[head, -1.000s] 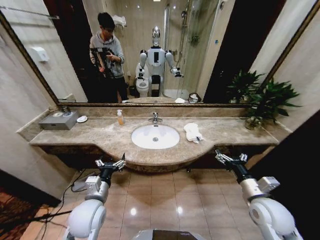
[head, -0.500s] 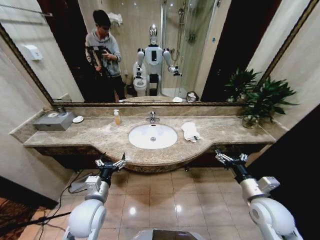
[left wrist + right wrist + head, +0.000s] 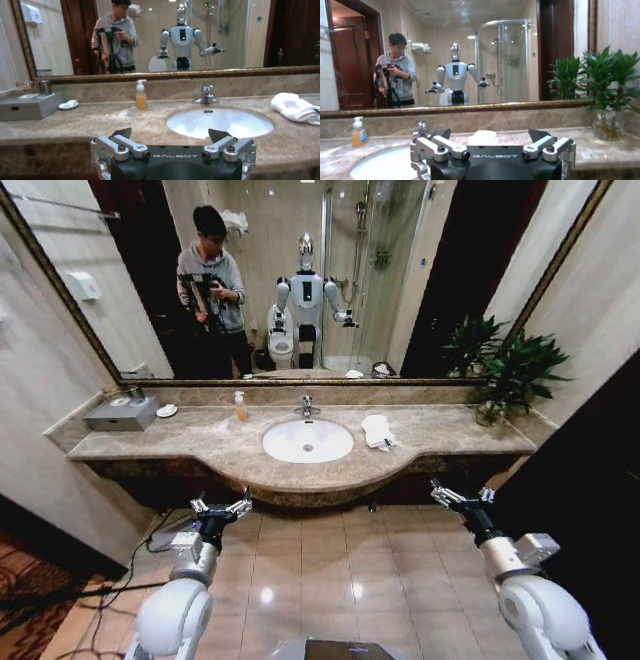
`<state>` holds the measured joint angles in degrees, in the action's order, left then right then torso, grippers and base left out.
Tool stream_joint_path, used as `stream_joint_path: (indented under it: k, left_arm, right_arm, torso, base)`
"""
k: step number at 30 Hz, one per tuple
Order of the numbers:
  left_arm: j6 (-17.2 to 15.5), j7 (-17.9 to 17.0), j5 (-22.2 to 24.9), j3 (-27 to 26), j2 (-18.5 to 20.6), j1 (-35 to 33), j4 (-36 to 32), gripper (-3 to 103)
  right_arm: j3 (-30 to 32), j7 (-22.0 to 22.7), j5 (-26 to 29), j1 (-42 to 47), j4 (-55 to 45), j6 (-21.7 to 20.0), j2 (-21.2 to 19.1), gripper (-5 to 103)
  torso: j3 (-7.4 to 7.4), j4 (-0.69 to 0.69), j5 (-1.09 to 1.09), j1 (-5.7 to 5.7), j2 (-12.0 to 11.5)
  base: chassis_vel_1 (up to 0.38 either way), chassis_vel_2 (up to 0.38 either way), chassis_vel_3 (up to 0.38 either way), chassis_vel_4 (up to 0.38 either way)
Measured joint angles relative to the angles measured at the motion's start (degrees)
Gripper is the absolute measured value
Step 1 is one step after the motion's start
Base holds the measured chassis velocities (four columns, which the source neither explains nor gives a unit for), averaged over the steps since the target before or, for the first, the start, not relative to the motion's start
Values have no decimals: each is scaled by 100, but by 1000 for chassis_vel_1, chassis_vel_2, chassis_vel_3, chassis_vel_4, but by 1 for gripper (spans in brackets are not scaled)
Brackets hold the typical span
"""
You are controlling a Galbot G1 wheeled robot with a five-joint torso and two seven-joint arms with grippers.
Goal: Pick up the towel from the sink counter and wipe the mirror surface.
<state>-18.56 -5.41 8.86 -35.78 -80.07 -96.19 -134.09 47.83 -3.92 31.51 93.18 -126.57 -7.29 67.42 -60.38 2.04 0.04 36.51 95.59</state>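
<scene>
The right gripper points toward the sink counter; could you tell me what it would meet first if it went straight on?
Probably the towel, framed between the open fingers of the right gripper, which hangs short of the sink counter. Depth is unclear; it may meet the counter's front edge first.

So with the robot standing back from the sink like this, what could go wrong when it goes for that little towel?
Three things, possibly:
1. The towel lies right beside the basin, so a nudge might slide it in.
2. The counter's bulging front edge sits between both open tools, left and right, and the towel; an arm could bump it.
3. The potted plant stands near the mirror's right end.
</scene>
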Motion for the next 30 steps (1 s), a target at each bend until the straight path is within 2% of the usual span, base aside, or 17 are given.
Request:
stream_joint_path:
  k: [2,3,5,6,12,13,18,23,30]
  left_arm:
    - [0,0,0,0,0,1,1,100]
    - [0,0,0,0,0,0,0,100]
    - [0,0,0,0,0,0,0,100]
    - [0,0,0,0,0,0,0,100]
    - [0,0,0,-1,0,1,0,100]
    - [0,0,0,0,0,1,0,100]
    - [0,1,0,0,-1,1,0,100]
    - [0,1,0,0,-1,1,0,100]
    - [0,1,0,0,-1,2,0,100]
  right_arm:
    - [1,0,0,-1,-1,0,0,100]
    - [0,0,0,-1,0,0,0,100]
    - [0,0,0,0,0,0,0,100]
    - [0,0,0,1,-1,0,0,100]
    - [-1,0,0,0,-1,0,0,100]
    - [0,0,0,-1,-1,0,0,100]
    - [0,0,0,0,0,0,0,100]
    - [1,0,0,-2,0,0,0,100]
    - [1,0,0,-2,0,0,0,100]
  torso:
    - [1,1,-14,-1,0]
    - [1,3,0,-1,0]
    - [1,1,1,-3,1]
    - [2,0,-7,-4,2]
    - [1,2,-3,-1,1]
    - [1,2,-8,-1,2]
    - [1,0,-1,0,1]
    - [0,4,-4,2,0]
    - [0,1,-6,3,-1]
  base:
    - [255,-268,-263,274]
    - [280,-262,-265,252]
    - [280,-259,-259,252]
    - [243,-256,-225,238]
    - [148,-241,-170,248]
    - [71,-233,-37,240]
    - [-6,-193,10,188]
    - [-2,-45,13,10]
    - [0,0,0,0]
